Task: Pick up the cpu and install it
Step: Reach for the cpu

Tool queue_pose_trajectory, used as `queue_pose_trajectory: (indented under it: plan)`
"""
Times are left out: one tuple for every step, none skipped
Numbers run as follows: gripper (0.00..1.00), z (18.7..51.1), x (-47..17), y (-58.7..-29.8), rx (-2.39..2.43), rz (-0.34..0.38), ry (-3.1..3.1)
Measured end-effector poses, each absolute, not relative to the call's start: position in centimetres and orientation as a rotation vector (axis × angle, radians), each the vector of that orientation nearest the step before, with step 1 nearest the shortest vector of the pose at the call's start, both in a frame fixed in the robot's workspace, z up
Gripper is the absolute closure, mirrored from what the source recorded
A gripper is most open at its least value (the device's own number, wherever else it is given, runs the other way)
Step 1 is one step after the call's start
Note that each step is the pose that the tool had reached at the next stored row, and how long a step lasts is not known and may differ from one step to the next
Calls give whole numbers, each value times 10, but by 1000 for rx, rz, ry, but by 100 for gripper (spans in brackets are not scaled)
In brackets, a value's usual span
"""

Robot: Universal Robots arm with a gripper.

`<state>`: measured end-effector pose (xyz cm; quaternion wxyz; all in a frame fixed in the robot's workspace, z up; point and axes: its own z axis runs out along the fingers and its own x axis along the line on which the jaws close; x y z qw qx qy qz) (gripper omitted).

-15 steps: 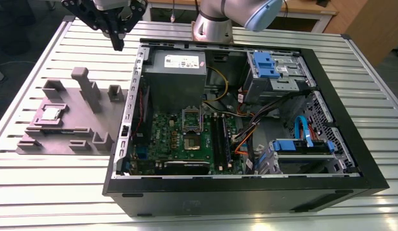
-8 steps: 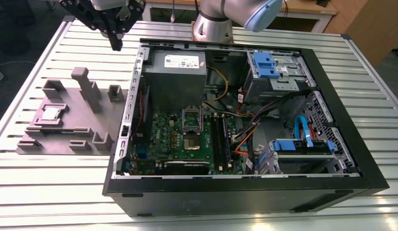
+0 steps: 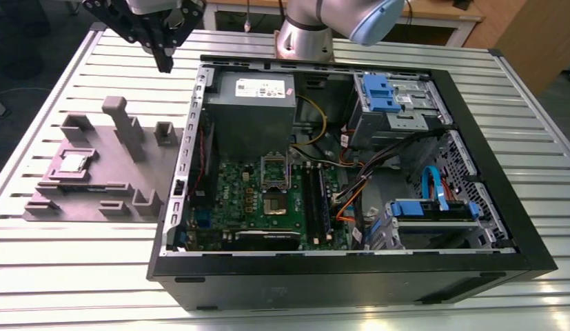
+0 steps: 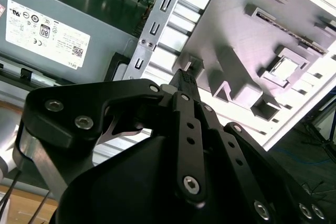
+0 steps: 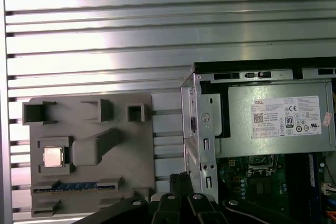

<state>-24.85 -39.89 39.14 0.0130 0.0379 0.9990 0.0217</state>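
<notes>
Nothing done yet: the cpu [image 3: 73, 163] lies in its tray [image 3: 83, 207], well apart from the end effector [image 3: 163, 67], which hangs clenched and empty over the counter [image 3: 55, 276].

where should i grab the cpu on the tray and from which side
Take the cpu by two opposite rim edges, coming straight down from above. It lies flat, metal top up, in a pocket of the tray, so a sideways approach would likely meet the raised walls around it.

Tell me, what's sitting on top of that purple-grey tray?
The cpu lies flat in a square pocket of the tray, among raised blocks. What's beneath the cpu is covered.
</notes>
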Motion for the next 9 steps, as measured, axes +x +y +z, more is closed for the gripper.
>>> queue_pose_trajectory:
  plan:
    - [89, 391, -249, -399, 118, 68, 3113]
    - [89, 391, -250, -399, 118, 68, 3113]
    - [89, 391, -250, -399, 118, 68, 3113]
    - [89, 391, -251, -399, 118, 68, 3113]
    - [89, 391, -251, -399, 118, 68, 3113]
    - [89, 391, -251, -399, 118, 68, 3113]
    - [89, 391, -252, -399, 118, 68, 3113]
    - [89, 391, -252, -399, 118, 68, 3113]
    - [89, 391, -252, -399, 118, 68, 3113]
